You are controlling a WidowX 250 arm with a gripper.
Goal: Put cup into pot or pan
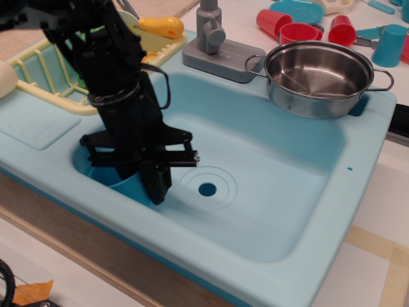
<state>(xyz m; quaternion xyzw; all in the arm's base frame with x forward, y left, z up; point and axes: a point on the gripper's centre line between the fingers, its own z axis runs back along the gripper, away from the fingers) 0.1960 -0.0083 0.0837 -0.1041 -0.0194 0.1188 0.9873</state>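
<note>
Looking down into the light blue sink (268, 192), we see our black gripper (144, 176) lowered into the basin's left corner, its fingers closed in around the cup (124, 185). One finger reaches down inside the cup and the other presses against its outer wall on the drain side, so we read the grip as clenched on the cup's rim. The cup is a medium-blue plastic one, darker than the sink, and it sits upright on the basin floor at the left end, just beside the ringed drain (207, 188); most of its upper part is hidden behind the gripper, and we cannot make out its handle. The pot (318, 77) stands on the sink's back right ledge, well apart from the cup; it is shiny steel, wide and shallow, with a wire loop handle showing at each side, and its inside holds nothing that we can see. A grey faucet (211, 32) rises from the back rim between the arm and the pot. Behind the arm lies a pale yellow dish rack (48, 67) with a yellow toy (163, 25) near it. Beyond the pot, on the counter, we see several red cups (297, 29) and a lighter blue cup (390, 43).
</note>
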